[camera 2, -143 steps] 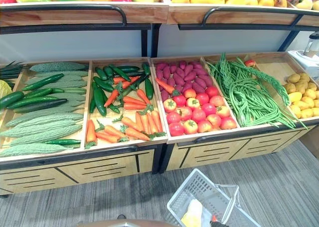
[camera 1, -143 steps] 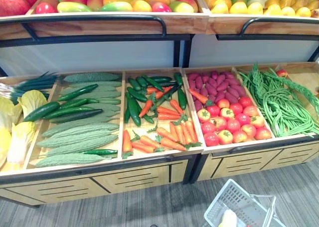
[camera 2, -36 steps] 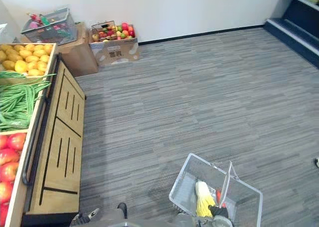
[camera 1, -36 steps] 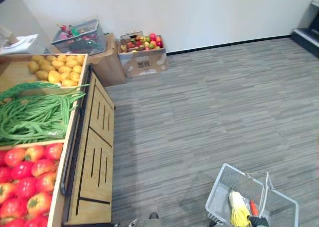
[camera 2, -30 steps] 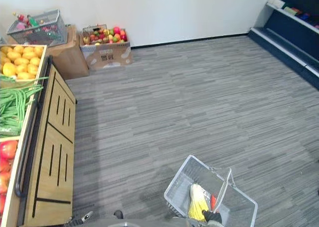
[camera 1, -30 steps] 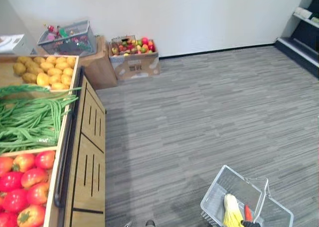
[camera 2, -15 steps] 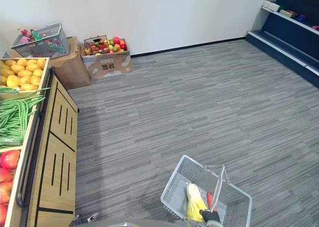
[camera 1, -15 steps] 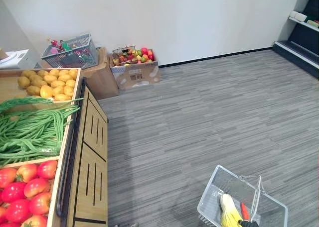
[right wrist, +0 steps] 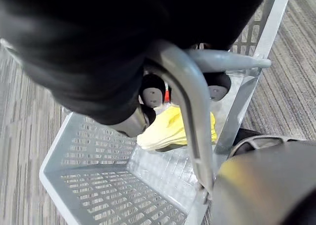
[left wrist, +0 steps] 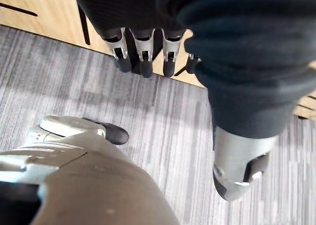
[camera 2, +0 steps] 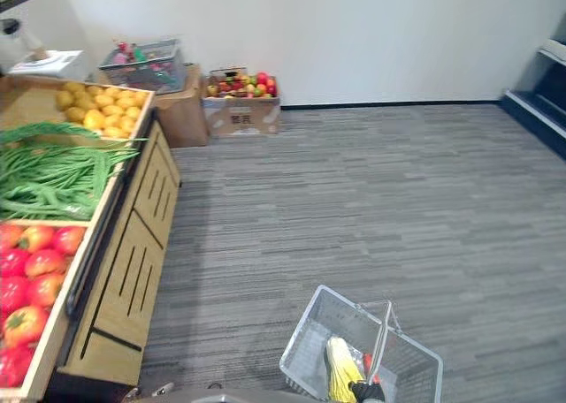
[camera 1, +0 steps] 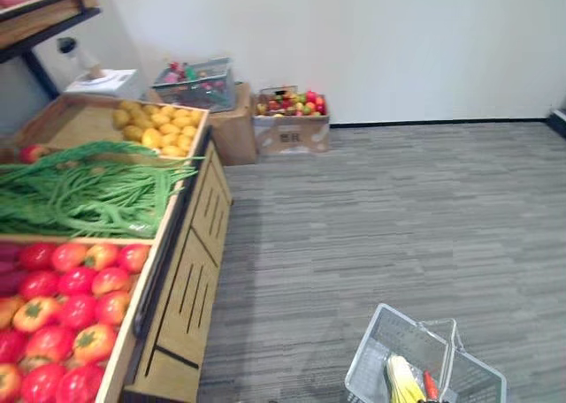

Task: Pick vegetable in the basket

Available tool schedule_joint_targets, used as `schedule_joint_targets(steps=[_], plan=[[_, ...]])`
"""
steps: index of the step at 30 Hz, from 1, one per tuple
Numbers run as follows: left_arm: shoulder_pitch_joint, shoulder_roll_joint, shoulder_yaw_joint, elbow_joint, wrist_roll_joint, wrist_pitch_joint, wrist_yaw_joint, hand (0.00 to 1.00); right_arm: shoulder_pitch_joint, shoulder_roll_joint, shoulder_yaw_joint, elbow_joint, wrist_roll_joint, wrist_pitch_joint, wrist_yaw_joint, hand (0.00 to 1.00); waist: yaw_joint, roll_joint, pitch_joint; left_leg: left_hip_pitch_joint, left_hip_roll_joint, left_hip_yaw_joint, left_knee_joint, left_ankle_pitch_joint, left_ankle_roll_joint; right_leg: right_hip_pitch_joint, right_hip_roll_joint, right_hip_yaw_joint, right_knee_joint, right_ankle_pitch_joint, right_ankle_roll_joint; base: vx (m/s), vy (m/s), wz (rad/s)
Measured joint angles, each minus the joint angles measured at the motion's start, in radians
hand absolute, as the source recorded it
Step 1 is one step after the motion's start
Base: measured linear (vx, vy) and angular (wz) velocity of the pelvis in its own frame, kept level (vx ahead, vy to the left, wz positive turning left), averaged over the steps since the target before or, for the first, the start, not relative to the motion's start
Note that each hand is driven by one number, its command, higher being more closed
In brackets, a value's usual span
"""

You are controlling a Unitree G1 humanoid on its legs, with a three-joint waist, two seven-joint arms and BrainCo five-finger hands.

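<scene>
One wooden stand point(camera 2: 133, 284) of tomatoes point(camera 2: 35, 244), beans point(camera 2: 53, 178) and potatoes point(camera 2: 97, 107) on the left. Grey basket point(camera 2: 305, 354) lower right, handle point(right wrist: 187, 101) clamped in the curled right hand point(right wrist: 148, 94); yellow vegetable point(right wrist: 173, 129) and thin red vegetable point(camera 1: 430, 385) lying inside. Left hand point(left wrist: 143, 52) empty near the stand's front, fingers straight and apart

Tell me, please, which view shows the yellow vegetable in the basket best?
The right wrist view: the yellow vegetable lies close up on the basket floor, beneath the handle the right hand grips. Both eye views show it as a small yellow strip at the bottom edge.
</scene>
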Motion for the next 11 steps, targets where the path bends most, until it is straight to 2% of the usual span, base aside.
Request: schedule_joint_targets(steps=[6, 11], plan=[[0.002, 0.001, -0.005, 0.001, -0.003, 0.004, -0.005, 0.0, -0.001, -0.005, 0.045, -0.001, -0.002, -0.001, 0.017, 1.0, 0.015, -0.002, 0.001, 0.003, -0.001, -0.016, -0.006, 0.008, -0.002, 0.014, 0.002, -0.016, 0.003, -0.006, -0.01, -0.03, -0.023, 0.11], [0.0, 0.006, -0.02, 0.001, -0.002, 0.004, -0.008, 0.0, -0.001, -0.004, 0.047, -0.001, -0.001, -0.001, 0.017, 1.0, 0.017, -0.004, 0.003, 0.001, -0.001, -0.019, -0.006, 0.008, -0.002, 0.015, 0.002, -0.018, 0.002, -0.007, -0.01, 0.0, 0.0, 0.0]])
